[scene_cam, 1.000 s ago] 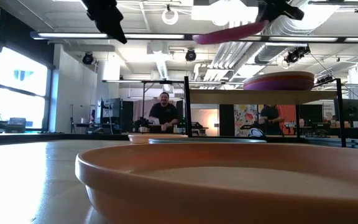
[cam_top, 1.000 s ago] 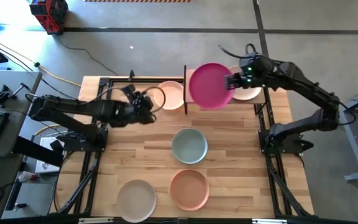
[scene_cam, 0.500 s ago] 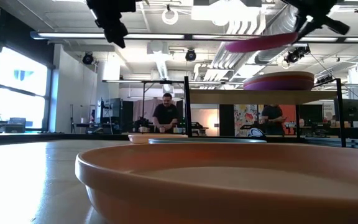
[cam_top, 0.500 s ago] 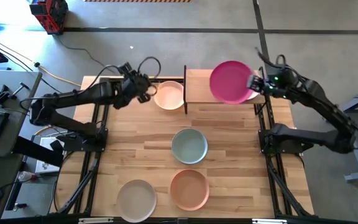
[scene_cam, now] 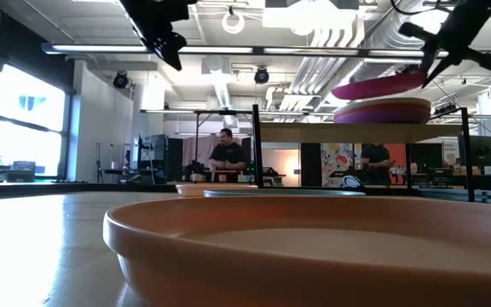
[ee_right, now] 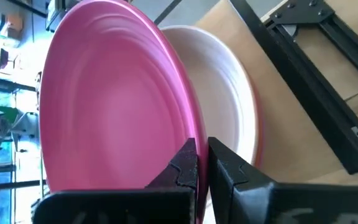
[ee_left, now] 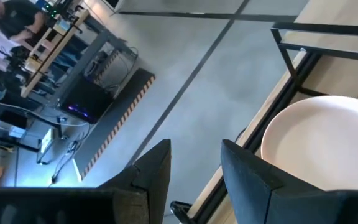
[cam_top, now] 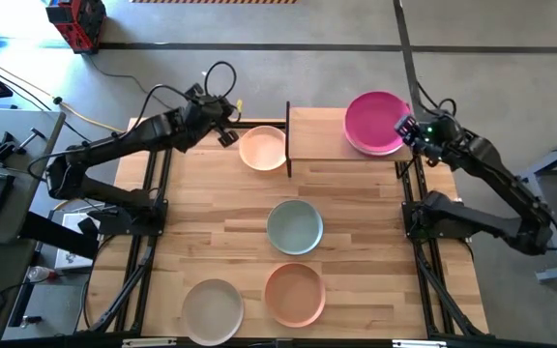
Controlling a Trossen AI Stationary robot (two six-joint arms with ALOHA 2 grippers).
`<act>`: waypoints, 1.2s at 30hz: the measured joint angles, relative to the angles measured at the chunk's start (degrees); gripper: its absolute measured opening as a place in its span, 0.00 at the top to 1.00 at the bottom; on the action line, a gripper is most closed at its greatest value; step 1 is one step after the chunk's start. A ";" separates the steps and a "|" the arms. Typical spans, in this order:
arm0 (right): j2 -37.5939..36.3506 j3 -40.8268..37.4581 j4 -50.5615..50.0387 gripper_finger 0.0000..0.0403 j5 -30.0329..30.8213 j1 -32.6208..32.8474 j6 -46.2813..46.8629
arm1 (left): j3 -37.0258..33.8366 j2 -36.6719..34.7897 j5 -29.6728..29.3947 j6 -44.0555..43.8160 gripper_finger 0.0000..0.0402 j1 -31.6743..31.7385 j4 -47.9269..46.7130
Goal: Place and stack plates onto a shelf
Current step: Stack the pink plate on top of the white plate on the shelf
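Note:
My right gripper [cam_top: 401, 127] is shut on a magenta plate [cam_top: 374, 123] that hangs tilted just over a stack of plates [scene_cam: 382, 111], a cream one on a purple one, at the right end of the shelf [cam_top: 317, 135]. My left gripper [cam_top: 226, 133] hovers open and holds nothing, near the table's far edge, beside a pale peach plate [cam_top: 263, 148] that lies flat on the table left of the shelf's post. In the left wrist view that plate [ee_left: 328, 143] lies just past the open fingers. My right gripper pinches the magenta plate's rim [ee_right: 188, 134] between its two fingers, on the side toward the table's right edge. The fingers come slanting down from the right. The plate is tilted, its held side higher, its far rim [scene_cam: 337, 90] close above the stack; whether they touch I cannot tell.
A pale teal plate [cam_top: 294, 226] lies mid-table, a salmon plate [cam_top: 295, 293] and a beige plate [cam_top: 213, 307] near the front edge. The shelf's left half is bare board. Thin black posts [cam_top: 288, 140] stand at the shelf's corners. People show in the room behind.
My right gripper has carried the magenta plate toward the table's right edge and down, still slightly tilted, over the stack. My left gripper has swung from beside the peach plate toward the table's far edge, staying open.

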 joint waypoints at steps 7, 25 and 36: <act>1.88 -1.74 1.29 1.00 4.83 0.00 2.70 | 0.00 0.01 1.99 -0.01 0.67 1.47 0.05; 5.75 -1.72 1.03 0.95 4.35 0.00 1.52 | 0.00 0.02 2.06 1.41 0.67 2.22 -0.01; 5.20 -1.70 1.07 0.75 2.57 0.00 1.05 | 0.00 0.02 2.06 1.50 0.67 2.17 -0.01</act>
